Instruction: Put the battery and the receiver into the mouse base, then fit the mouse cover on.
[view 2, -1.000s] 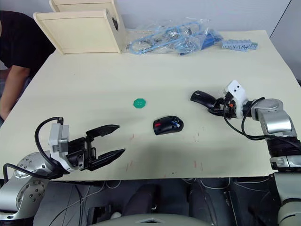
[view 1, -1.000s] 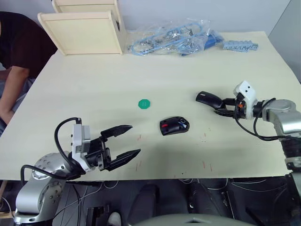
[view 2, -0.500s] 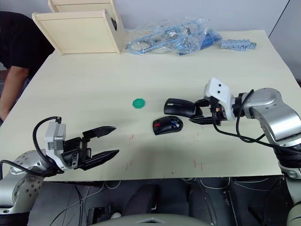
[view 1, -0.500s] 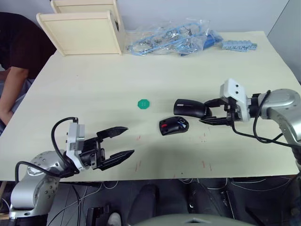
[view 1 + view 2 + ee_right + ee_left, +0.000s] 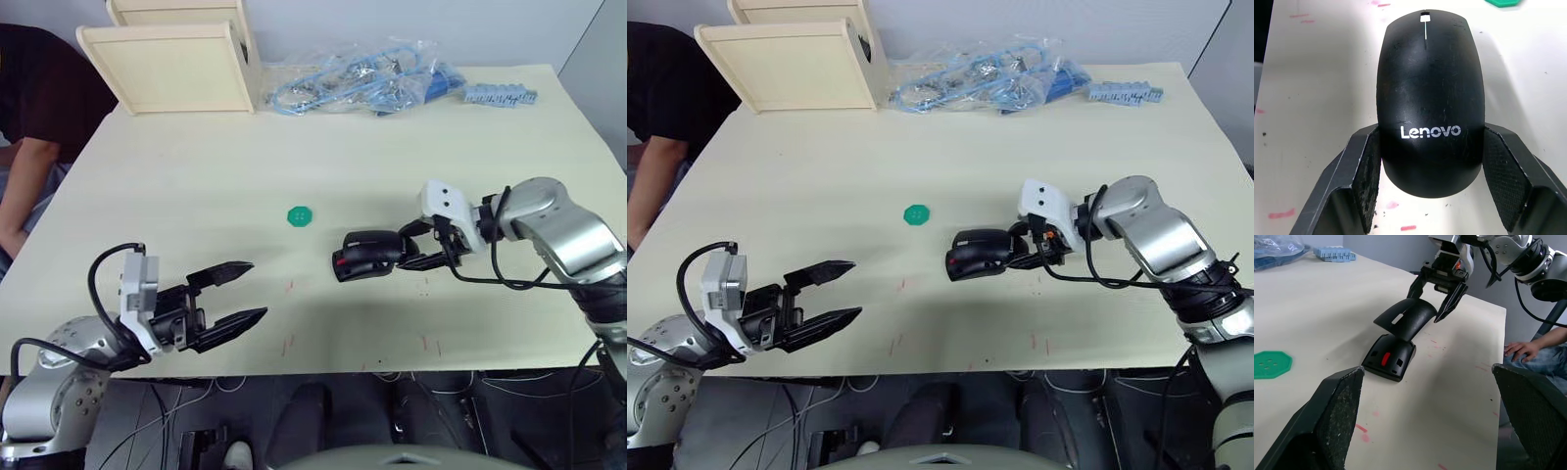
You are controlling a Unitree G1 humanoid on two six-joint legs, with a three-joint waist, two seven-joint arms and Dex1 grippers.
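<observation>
1. Right gripper is clamped on the rear of the mouse cover, a finger on each side, holding it tilted over the mouse base; the cover's back end is lifted and its front sits low over the base.
2. Left gripper hangs with its fingers spread and nothing between them, near the front edge of the table, well apart from the mouse.
3. Progress, as a judgement: the job looks to be at its last step. Neither battery nor receiver lies loose on the table, so they are probably already in the base, though the cover hides the compartment. Left to do: lower the cover's rear and press it flush.
4. A green disc lies near the base. Farther back stand a wooden box, a bag of blue parts and a blue strip. A person's arm shows at the table's left side.
</observation>
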